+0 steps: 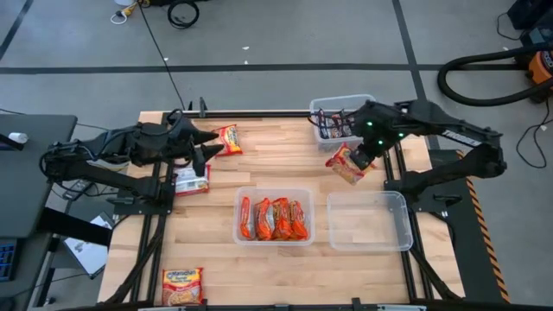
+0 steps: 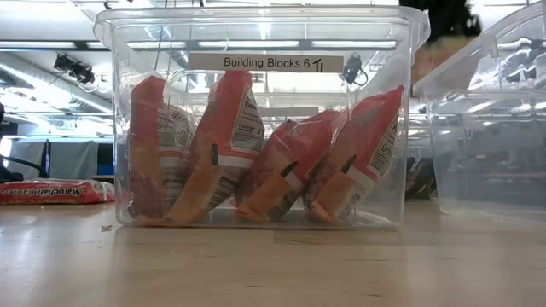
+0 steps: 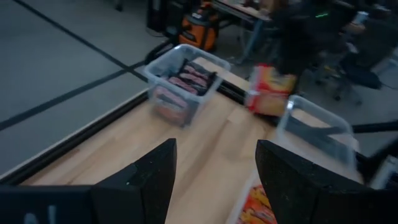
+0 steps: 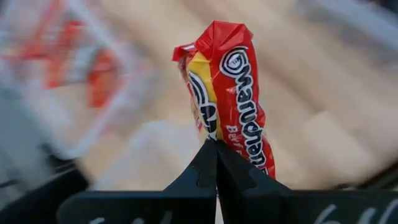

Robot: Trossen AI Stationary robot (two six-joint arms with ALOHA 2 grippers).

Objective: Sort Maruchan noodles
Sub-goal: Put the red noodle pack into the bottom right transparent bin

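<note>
The right gripper (image 1: 359,161), jaws clamped on a red-yellow plastic noodle packet (image 1: 346,164), carries it above the table, apparently toward the empty clear rectangular bin (image 1: 403,226), while the left gripper (image 1: 210,143) waits, jaws apart.

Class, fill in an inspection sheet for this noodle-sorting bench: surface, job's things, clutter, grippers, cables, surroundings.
Surface: wooden table, three clear bins.
Job's things: orange packets upright in middle bin; dark packets in far bin; near-right bin empty; loose packets on the table.
Clutter: nothing seen.
Grippers: right gripper shut on a red-yellow packet; left gripper open, empty.
Cables: black cable on floor.
Surroundings: vacuum hose.
</note>
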